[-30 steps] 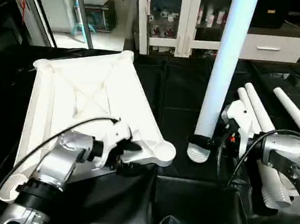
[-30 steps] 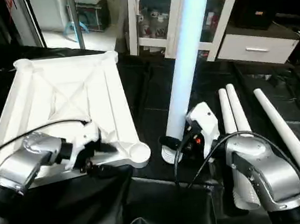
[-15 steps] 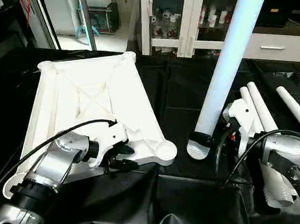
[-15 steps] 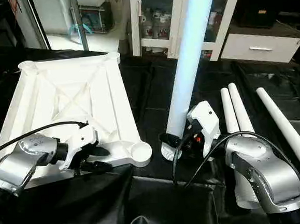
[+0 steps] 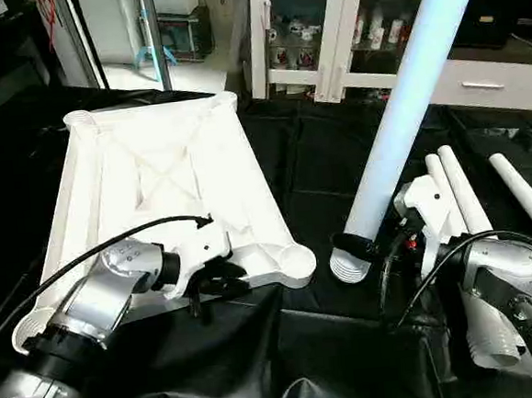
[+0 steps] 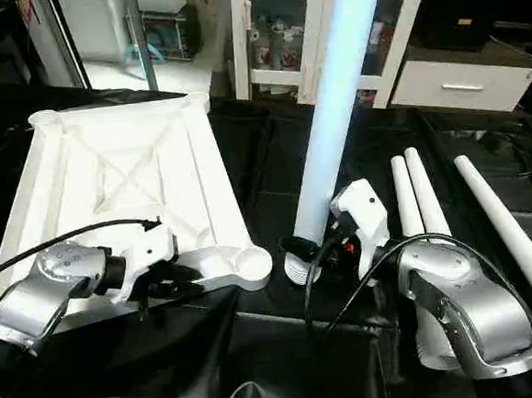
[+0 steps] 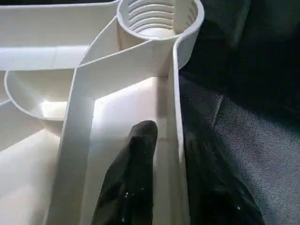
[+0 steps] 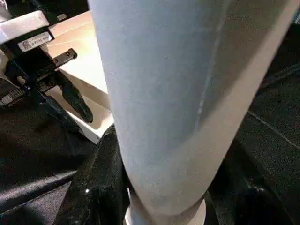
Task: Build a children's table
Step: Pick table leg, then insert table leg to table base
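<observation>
The left gripper (image 5: pixel 216 290) sat at the lower left of the left eye view, clenched on the near rim of the table top (image 5: pixel 168 184) — in the left wrist view one black finger (image 7: pixel 133 173) lay inside the rim wall and the other outside it, just short of the threaded corner socket (image 7: pixel 157 16). That socket (image 5: pixel 296 263) was the near right corner of the top, which lay underside up on the black cloth (image 5: pixel 334 360), its X-braced ribs facing the camera, filling the left half of the frame.

The right gripper (image 5: pixel 355 247), at lower centre-right, was closed around the held leg (image 5: pixel 406 105) close to its ribbed lower end. The leg rose steeply, tilting toward the upper right corner of the frame; its lower end hung just right of the corner socket, apart from it, and probably just clear of the cloth, though the view was too poor to be sure.

Three spare legs (image 5: pixel 459 193) lay on the cloth at the right edge, behind the right forearm. A white cabinet (image 5: pixel 326 28) stood at upper centre.
</observation>
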Tool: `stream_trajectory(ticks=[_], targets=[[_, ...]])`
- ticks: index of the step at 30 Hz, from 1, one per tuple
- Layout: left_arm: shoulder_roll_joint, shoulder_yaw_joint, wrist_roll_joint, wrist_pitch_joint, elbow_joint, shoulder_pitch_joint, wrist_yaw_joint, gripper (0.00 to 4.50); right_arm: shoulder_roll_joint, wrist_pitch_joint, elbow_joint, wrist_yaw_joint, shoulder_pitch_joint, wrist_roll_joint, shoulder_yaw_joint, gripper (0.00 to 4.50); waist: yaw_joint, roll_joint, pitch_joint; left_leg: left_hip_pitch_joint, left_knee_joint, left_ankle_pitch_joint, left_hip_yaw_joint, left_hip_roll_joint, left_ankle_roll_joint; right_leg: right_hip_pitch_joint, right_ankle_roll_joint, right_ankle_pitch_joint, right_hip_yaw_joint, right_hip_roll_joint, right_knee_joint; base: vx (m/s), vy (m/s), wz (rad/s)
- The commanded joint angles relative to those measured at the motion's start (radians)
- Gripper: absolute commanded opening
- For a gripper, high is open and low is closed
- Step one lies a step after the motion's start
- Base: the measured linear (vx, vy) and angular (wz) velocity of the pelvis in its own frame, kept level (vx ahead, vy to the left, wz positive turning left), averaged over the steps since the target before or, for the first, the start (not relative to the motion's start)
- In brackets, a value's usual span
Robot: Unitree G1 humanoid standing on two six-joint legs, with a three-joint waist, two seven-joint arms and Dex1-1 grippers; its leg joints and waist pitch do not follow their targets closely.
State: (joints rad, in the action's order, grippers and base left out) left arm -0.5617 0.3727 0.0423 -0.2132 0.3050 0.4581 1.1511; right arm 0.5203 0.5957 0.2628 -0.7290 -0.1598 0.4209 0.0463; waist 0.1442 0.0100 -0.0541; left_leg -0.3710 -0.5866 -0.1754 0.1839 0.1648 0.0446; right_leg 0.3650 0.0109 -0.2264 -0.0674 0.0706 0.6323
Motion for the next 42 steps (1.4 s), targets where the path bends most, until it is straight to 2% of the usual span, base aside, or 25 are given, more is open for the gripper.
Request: stream_trajectory(ticks=[1,3,5,9,12,17,19,21,23,24,27,28,30,35,36,41,42], targets=[[-0.003,0.021,-0.013,0.004,-0.013,-0.018,0.010,0.67,-0.002,-0.009,0.009,0.005,-0.020,0.003,-0.008,1.86,0.000,-0.005,0.057,0.025,0.081,-0.271,-0.038,0.080,0.031,-0.018,0.169,-0.203,0.061,0.103,-0.088,0.000,0.000,0.00],[0.005,0.029,0.002,-0.007,-0.036,-0.030,0.028,0.61,-0.005,-0.007,0.007,0.006,-0.021,0.006,-0.010,1.85,-0.002,-0.006,0.056,0.024,0.081,-0.270,-0.037,0.079,0.030,-0.018,0.170,-0.201,0.061,0.103,-0.087,0.000,0.000,0.00],[0.008,0.034,0.007,-0.008,-0.045,-0.035,0.036,0.25,-0.007,-0.006,0.005,0.006,-0.023,0.007,-0.011,1.85,-0.001,-0.008,0.057,0.025,0.081,-0.271,-0.037,0.079,0.030,-0.017,0.171,-0.198,0.062,0.102,-0.087,0.000,0.000,0.00],[0.030,0.045,0.014,-0.026,-0.077,-0.051,0.038,0.06,-0.020,0.006,0.009,0.011,-0.027,0.031,-0.028,1.85,-0.002,-0.009,0.058,0.026,0.080,-0.263,-0.036,0.079,0.030,-0.017,0.179,-0.159,0.061,0.100,-0.084,0.000,0.000,0.00],[0.036,0.050,0.011,-0.027,-0.085,-0.048,0.042,0.01,-0.025,0.027,0.022,-0.002,-0.024,0.060,-0.030,1.85,0.002,-0.011,0.059,0.028,0.078,-0.264,-0.033,0.079,0.021,-0.016,0.180,-0.173,0.062,0.102,-0.086,0.000,0.000,0.00],[0.042,0.062,-0.003,-0.015,-0.096,-0.048,0.053,0.00,-0.053,0.036,0.004,-0.007,-0.039,0.073,-0.016,1.85,0.003,-0.015,0.058,0.029,0.082,-0.294,-0.033,0.080,0.037,-0.013,0.165,-0.210,0.061,0.102,-0.090,0.000,0.000,0.00],[0.049,0.067,-0.006,-0.011,-0.099,-0.048,0.056,0.00,-0.060,0.045,-0.007,-0.015,-0.048,0.081,-0.007,1.85,0.002,-0.009,0.058,0.028,0.082,-0.289,-0.032,0.080,0.038,-0.014,0.163,-0.216,0.061,0.103,-0.090,0.000,0.000,0.00],[0.055,0.069,-0.006,-0.011,-0.101,-0.046,0.055,0.00,-0.059,0.044,-0.017,-0.020,-0.053,0.073,0.005,1.85,0.003,-0.012,0.058,0.029,0.081,-0.282,-0.031,0.080,0.037,-0.013,0.162,-0.218,0.062,0.104,-0.090,0.000,0.000,0.00],[0.060,0.073,-0.007,-0.015,-0.105,-0.043,0.054,0.00,-0.061,0.046,-0.030,-0.019,-0.062,0.071,0.012,1.85,0.006,-0.006,0.058,0.027,0.082,-0.267,-0.030,0.080,0.033,-0.013,0.159,-0.210,0.062,0.104,-0.087,0.000,0.000,0.00],[0.060,0.074,-0.008,-0.014,-0.106,-0.042,0.055,0.00,-0.062,0.046,-0.034,-0.019,-0.064,0.070,0.014,1.85,0.007,-0.008,0.059,0.027,0.081,-0.265,-0.030,0.080,0.032,-0.013,0.158,-0.209,0.061,0.104,-0.088,0.000,0.000,0.00],[0.060,0.083,-0.016,-0.011,-0.109,-0.040,0.058,0.00,-0.068,0.059,-0.052,-0.023,-0.083,0.073,0.017,1.85,0.008,-0.004,0.059,0.026,0.080,-0.248,-0.028,0.079,0.027,-0.014,0.157,-0.204,0.061,0.104,-0.086,0.000,0.000,0.00],[0.062,0.086,-0.023,-0.005,-0.105,-0.035,0.060,0.00,-0.062,0.073,-0.058,-0.038,-0.088,0.075,0.026,1.85,0.007,0.007,0.059,0.026,0.080,-0.244,-0.026,0.080,0.023,-0.014,0.156,-0.204,0.061,0.103,-0.087,0.000,0.000,0.00],[0.065,0.087,-0.026,-0.001,-0.099,-0.030,0.062,0.00,-0.054,0.084,-0.062,-0.050,-0.091,0.074,0.035,1.85,0.013,0.000,0.059,0.027,0.078,-0.229,-0.026,0.081,0.018,-0.012,0.153,-0.206,0.062,0.105,-0.087,0.000,0.000,0.00],[0.061,0.100,-0.040,0.013,-0.095,-0.021,0.071,0.00,-0.061,0.097,-0.090,-0.067,-0.108,0.088,0.042,1.85,0.017,0.005,0.060,0.025,0.079,-0.226,-0.026,0.080,0.018,-0.012,0.148,-0.201,0.061,0.105,-0.085,0.000,0.000,0.00],[0.061,0.100,-0.040,0.012,-0.096,-0.020,0.071,0.00,-0.060,0.095,-0.094,-0.068,-0.111,0.085,0.046,1.85,0.017,0.009,0.059,0.025,0.079,-0.225,-0.025,0.081,0.017,-0.012,0.147,-0.203,0.061,0.105,-0.086,0.000,0.000,0.00],[0.062,0.101,-0.042,0.011,-0.098,-0.017,0.073,0.00,-0.055,0.098,-0.124,-0.088,-0.132,0.063,0.076,1.85,0.019,0.009,0.059,0.025,0.078,-0.217,-0.024,0.081,0.019,-0.012,0.145,-0.208,0.061,0.106,-0.085,0.000,0.000,0.00],[0.064,0.100,-0.042,0.011,-0.101,-0.018,0.075,0.00,-0.058,0.094,-0.137,-0.089,-0.141,0.056,0.079,1.85,0.020,0.012,0.060,0.025,0.078,-0.213,-0.024,0.081,0.019,-0.012,0.144,-0.204,0.061,0.106,-0.084,0.000,0.000,0.00]])
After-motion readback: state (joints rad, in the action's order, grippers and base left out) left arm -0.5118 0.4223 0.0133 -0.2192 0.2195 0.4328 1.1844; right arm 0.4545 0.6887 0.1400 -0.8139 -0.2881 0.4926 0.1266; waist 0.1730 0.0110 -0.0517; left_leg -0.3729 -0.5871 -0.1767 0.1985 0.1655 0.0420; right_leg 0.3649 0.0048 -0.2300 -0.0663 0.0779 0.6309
